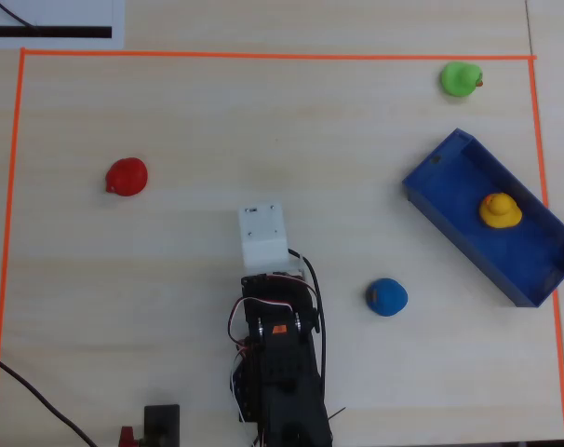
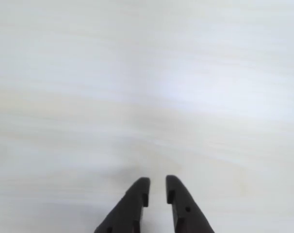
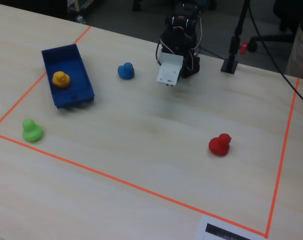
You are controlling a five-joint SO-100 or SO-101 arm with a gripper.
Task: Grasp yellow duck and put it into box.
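The yellow duck [image 1: 499, 210] sits upright inside the dark-blue box [image 1: 445, 200] at the right of the overhead view. It sits apart from the arm. In the fixed view the duck [image 3: 60, 78] is in the box [image 3: 79, 75] at the far left. My gripper [image 2: 156, 182] is empty, its black fingers drawn together with a narrow gap over bare table. The arm [image 1: 277, 354] is folded back near the bottom edge of the overhead view, and its white wrist housing [image 1: 263, 235] hides the fingers there.
A blue rounded toy [image 1: 386, 296] lies between the arm and the box. A green duck [image 1: 461, 78] sits near the top right corner, and a red toy [image 1: 127, 175] at the left. Orange tape [image 1: 263, 55] frames the work area.
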